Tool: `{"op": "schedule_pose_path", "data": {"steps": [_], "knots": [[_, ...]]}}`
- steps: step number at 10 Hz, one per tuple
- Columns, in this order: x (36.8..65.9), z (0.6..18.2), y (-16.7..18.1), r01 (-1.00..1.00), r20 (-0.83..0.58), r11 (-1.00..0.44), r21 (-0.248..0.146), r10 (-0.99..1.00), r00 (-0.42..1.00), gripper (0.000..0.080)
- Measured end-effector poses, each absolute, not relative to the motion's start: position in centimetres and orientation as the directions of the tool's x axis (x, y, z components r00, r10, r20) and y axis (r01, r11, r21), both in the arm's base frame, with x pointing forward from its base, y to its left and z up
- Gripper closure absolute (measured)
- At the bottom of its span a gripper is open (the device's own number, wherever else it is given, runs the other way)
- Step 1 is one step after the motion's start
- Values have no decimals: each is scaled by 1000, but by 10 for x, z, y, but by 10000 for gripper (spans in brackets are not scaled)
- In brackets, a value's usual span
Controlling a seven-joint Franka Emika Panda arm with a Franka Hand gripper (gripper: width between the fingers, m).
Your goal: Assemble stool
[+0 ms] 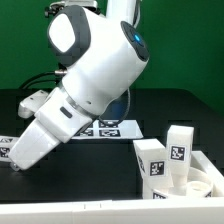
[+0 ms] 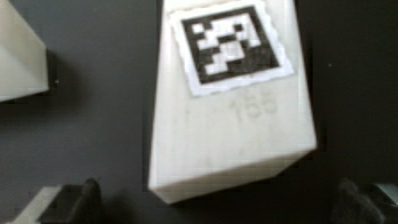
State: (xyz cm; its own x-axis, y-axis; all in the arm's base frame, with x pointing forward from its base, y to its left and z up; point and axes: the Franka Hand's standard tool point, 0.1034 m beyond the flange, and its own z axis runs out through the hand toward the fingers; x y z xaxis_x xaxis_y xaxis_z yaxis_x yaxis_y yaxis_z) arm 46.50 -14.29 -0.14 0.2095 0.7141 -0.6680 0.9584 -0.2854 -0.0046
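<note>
With its gripper (image 2: 210, 200) spread wide around a stool leg (image 2: 228, 110), the arm should center the leg before closing squarely.

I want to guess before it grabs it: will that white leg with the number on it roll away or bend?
Probably not. The stool leg has flat faces and sharp edges, so it should slide, not roll. It looks like solid, chunky plastic, so likely stiff. Its smooth surface might be a bit slippery between the fingers.

Counting two block legs (image 1: 151, 157) (image 1: 180, 144) standing on one round seat (image 1: 200, 184), a third leg (image 2: 231, 100) under the wrist camera (probably separate), and one marker board (image 1: 108, 127).
</note>
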Motion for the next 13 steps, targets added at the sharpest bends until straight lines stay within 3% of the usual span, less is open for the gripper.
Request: {"op": "schedule_pose_path", "data": {"steps": [4,7,9,13], "knots": [[463,-1,-138,961,-688,-275,-20,701,186,150],[453,-1,-136,950,-819,-310,-40,555,147,150],[412,7,-175,927,-882,-367,-79,459,106,150],[421,5,-182,932,-878,-349,-103,472,79,150]]}}
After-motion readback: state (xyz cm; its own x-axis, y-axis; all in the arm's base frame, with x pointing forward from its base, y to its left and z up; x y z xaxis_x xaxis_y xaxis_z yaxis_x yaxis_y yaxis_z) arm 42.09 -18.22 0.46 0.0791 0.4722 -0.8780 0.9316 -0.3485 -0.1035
